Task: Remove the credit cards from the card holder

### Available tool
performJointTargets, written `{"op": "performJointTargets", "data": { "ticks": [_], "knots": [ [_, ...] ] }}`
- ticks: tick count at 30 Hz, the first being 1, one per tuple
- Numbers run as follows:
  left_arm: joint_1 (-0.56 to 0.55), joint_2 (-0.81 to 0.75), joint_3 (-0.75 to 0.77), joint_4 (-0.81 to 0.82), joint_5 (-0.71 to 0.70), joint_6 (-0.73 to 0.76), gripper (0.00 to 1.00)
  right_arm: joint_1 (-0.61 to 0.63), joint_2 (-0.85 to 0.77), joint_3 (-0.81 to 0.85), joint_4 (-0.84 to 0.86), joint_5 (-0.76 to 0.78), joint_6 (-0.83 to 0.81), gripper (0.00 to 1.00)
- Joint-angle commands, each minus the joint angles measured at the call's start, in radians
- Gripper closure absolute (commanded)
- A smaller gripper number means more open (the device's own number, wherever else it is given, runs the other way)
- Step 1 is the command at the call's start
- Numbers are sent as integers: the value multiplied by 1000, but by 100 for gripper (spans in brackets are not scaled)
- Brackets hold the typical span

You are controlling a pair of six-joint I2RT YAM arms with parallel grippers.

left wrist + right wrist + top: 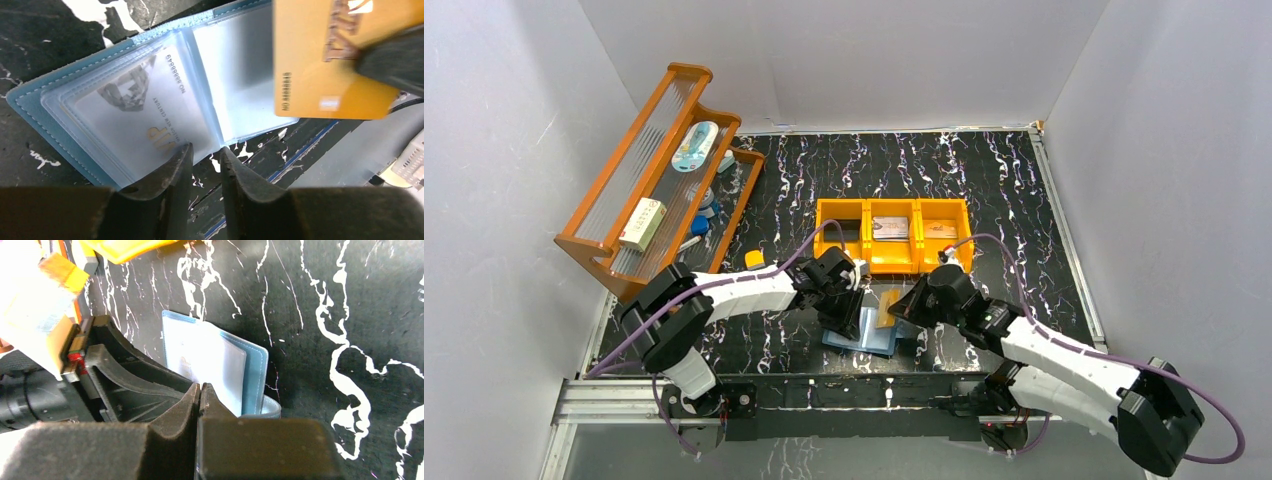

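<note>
your right gripper [200, 387] is pinched fully closed on a corner of the gold card [310, 65], held tilted over the right half of the card holder [30, 100]. the card reads "no 8888888" along one edge, with big "vip" letters partly cut off. the holder lies open on the table [1024, 200] between your arms. a pale card [135, 105] in its left sleeve reads "vip" and "new century". your left gripper [205, 150] has its jaws a crack apart at the sleeves' near edge; you cannot tell whether it grips them.

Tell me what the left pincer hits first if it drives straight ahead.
Likely the card holder: the left pincer points at the near edge of its clear sleeves, though depth is unclear.
</note>
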Motion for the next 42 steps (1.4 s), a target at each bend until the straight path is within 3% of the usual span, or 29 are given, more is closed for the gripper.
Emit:
{"op": "performJointTargets", "data": {
  "ticks": [1,8,13,16,21,25,36,42],
  "knots": [
    [-1,-70,-6,-70,-65,14,70,-10,-29,171,-228,105,-113,100],
    [-1,-180,50,-144,-128,23,52,-60,64,412,-420,268,-277,100],
    [23,-285,91,-270,-281,49,34,-129,179,514,-402,237,-382,100],
    [91,-343,57,-298,-326,57,26,-167,266,572,-372,203,-428,100],
    [265,-419,-12,-343,-308,112,21,-205,433,697,-367,168,-511,100],
    [340,-479,-45,-361,-370,177,16,-219,541,770,-335,113,-578,100],
    [347,-650,-120,-270,-498,245,2,-224,775,967,-372,2,-645,100],
    [347,-667,-121,-254,-489,256,2,-224,832,1003,-365,-95,-647,100]
  ]
}}
